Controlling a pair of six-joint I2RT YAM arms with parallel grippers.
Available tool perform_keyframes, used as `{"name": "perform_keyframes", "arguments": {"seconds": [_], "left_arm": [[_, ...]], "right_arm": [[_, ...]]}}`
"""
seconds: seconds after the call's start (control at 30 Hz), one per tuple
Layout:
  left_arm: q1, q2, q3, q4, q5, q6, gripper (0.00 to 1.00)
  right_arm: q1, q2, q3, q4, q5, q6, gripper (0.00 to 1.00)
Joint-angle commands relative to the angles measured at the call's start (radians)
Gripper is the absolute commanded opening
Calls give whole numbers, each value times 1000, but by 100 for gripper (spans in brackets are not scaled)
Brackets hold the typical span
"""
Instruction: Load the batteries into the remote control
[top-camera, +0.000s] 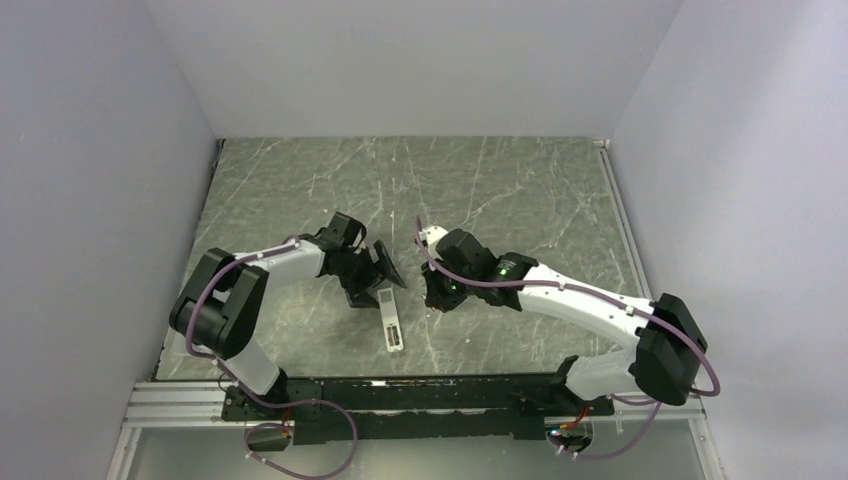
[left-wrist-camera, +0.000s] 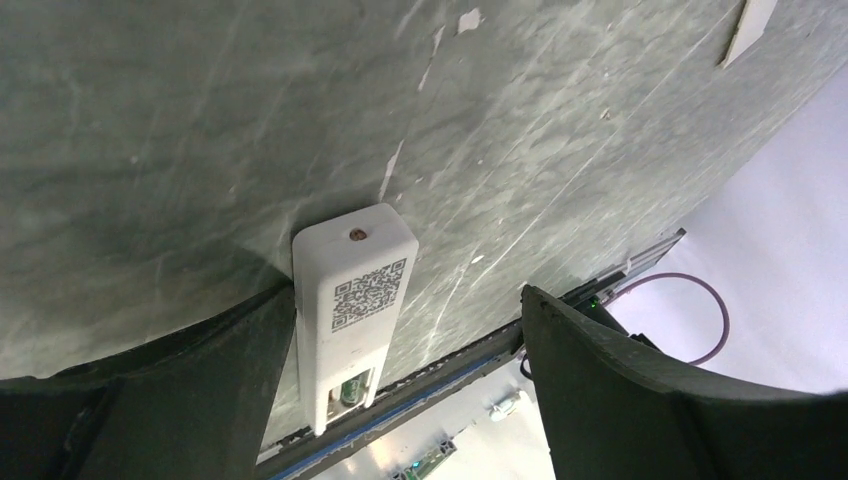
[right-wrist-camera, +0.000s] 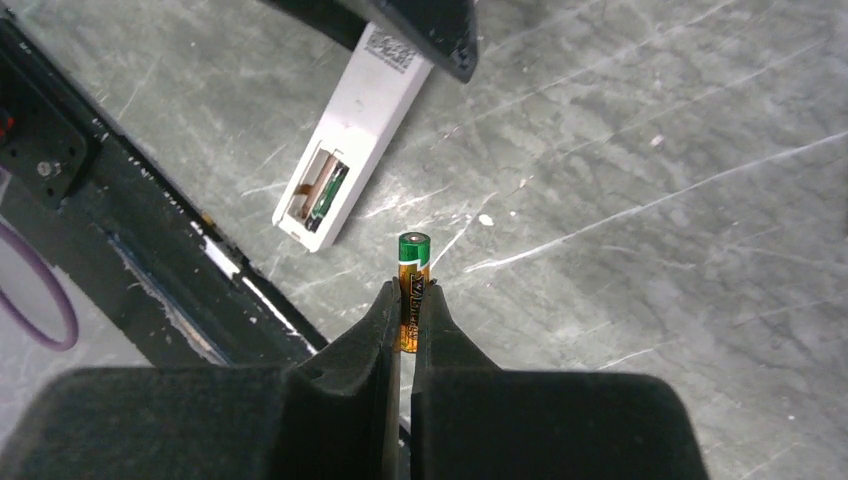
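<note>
The remote control (right-wrist-camera: 352, 120) lies back-up on the tabletop (right-wrist-camera: 650, 150), its compartment open with the greenish battery (right-wrist-camera: 328, 192) inside. The left gripper (left-wrist-camera: 405, 300) straddles its other end, jaws apart, one finger touching its side. The right gripper (right-wrist-camera: 408, 300) has its jaws clamped on the orange-gold battery (right-wrist-camera: 413, 262), near the compartment.

The white remote control (right-wrist-camera: 360, 130) lies flat on the table (right-wrist-camera: 650, 150), QR-labelled back up, compartment open with the greenish battery (right-wrist-camera: 328, 192) seated in one slot, while the green-capped orange-gold battery (right-wrist-camera: 413, 262) is pinched in the right hand (right-wrist-camera: 410, 297) near that open end.
</note>
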Motion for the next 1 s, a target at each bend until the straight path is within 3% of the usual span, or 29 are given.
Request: {"name": "perform_keyframes", "arguments": {"seconds": [0.0, 0.47, 0.97], "left_arm": [[-3, 48, 49, 8, 6, 50, 89], [-62, 154, 135, 44, 49, 50, 87], [-62, 8, 229, -163, -103, 145, 89]], "right_arm": [[-7, -49, -36, 72, -64, 77, 0], [-46, -124, -171, 220, -160, 261, 0], [-64, -144, -218, 312, -176, 357, 0]]}}
